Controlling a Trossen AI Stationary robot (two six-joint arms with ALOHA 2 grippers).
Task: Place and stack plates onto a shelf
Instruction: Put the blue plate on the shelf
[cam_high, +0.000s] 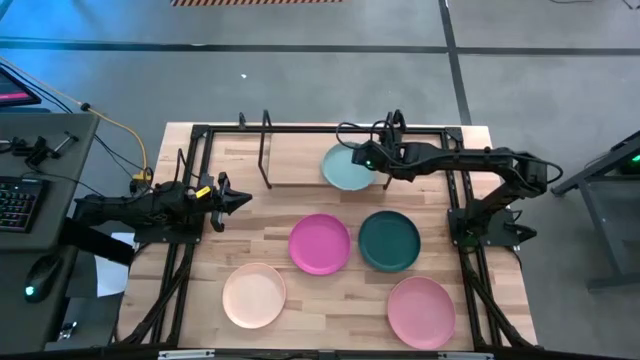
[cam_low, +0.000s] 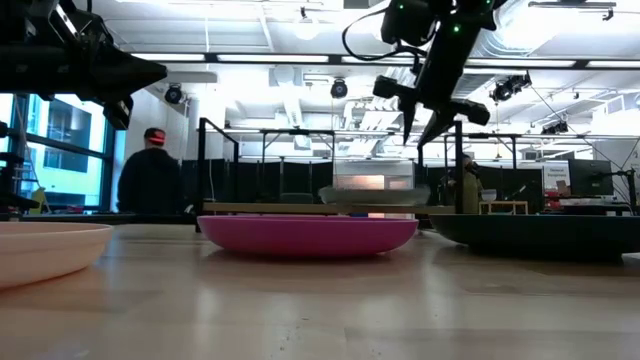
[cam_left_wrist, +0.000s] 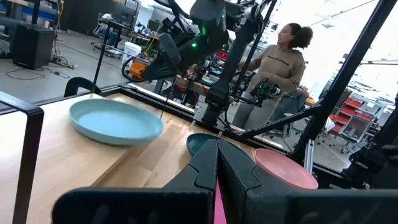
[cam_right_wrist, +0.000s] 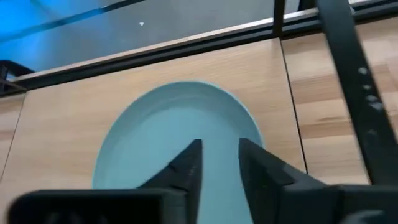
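We see the teal plate (cam_high: 347, 168) lying on the shelf (cam_high: 290, 166) at the table's (cam_high: 330, 300) far edge; the right pincer (cam_right_wrist: 219, 163) hangs just above it, narrowly parted and empty. The left pincer (cam_high: 240, 199), fingers together, waits near the left edge

Seeing matte plastic on pale teal plate (cam_right_wrist: 180, 134) under my right gripper (cam_right_wrist: 217, 163); shelf (cam_right_wrist: 74, 118) showing smooth light wood; uprights (cam_high: 265, 148) looking thin black metal.
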